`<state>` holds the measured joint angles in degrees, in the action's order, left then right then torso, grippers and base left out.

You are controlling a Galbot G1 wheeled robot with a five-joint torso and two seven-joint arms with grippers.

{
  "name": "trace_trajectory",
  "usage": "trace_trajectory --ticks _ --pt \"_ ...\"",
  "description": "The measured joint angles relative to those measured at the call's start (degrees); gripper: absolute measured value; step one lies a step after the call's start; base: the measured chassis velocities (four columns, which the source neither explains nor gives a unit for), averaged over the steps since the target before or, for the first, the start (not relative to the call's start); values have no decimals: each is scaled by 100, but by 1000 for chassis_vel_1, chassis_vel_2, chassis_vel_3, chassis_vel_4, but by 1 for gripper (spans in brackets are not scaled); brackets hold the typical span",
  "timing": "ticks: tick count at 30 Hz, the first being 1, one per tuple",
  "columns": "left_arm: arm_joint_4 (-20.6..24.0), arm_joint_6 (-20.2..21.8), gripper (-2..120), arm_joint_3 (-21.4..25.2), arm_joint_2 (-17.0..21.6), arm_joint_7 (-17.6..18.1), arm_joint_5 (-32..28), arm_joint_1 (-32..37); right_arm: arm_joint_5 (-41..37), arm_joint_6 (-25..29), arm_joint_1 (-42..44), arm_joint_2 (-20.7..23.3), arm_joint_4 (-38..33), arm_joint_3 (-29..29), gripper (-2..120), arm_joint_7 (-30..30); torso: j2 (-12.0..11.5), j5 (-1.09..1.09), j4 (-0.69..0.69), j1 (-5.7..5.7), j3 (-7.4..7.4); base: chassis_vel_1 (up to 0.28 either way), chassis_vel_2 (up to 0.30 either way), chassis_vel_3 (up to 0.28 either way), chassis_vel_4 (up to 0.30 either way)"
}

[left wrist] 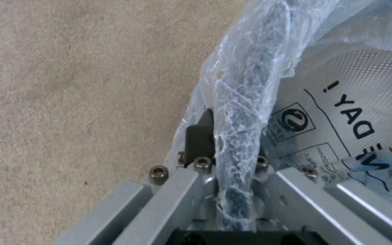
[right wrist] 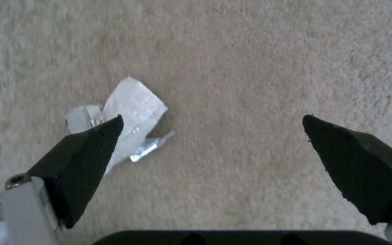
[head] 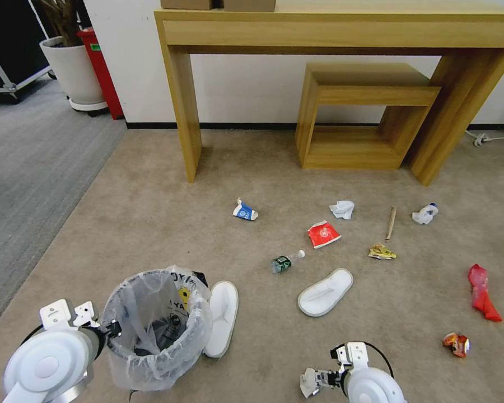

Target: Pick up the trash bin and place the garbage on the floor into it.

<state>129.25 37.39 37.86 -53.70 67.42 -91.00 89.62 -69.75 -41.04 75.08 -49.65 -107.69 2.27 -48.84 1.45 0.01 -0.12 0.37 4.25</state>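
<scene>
The left gripper (left wrist: 232,160) is clamped on the bag-lined rim of the trash bin (head: 154,327), which sits on the beige carpet (head: 151,212) near its front left corner. The right gripper (right wrist: 212,149) hangs spread wide over the carpet, one finger (right wrist: 82,160) overlapping a crumpled white wrapper (right wrist: 132,119). One white slipper (head: 221,316) touches the bin; the second slipper (head: 325,291), bottle (head: 287,261), and red cup (head: 323,233) lie farther out.

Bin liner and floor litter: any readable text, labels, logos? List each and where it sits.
"DAY!" in black letters on the trash bin liner, in the left wrist view.
Recycling-type mark with "2" beside it.
Fine print box below: too small to read.
More black letters at the picture's edge: cut off.
Red paper cup, blue-white carton, bottle label: print blurred, unreadable.
</scene>
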Motion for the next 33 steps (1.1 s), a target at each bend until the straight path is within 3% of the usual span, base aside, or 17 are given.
trace_trajectory --ticks 9,20,33 --pt "-30 0 0 -12 -134 -1 94 3 -120 -132 -448 527 -98 419 100 403 0 0 0 0 0 0 0 0 0" --pt "-17 0 0 34 -275 7 213 106 155 -128 -740 832 52 1052 100 570 0 0 -1 0 0 0 0 0 0" --pt "88 7 0 41 -408 5 384 257 298 -118 -729 601 215 1171 100 650 0 0 -1 0 0 0 0 0 0"
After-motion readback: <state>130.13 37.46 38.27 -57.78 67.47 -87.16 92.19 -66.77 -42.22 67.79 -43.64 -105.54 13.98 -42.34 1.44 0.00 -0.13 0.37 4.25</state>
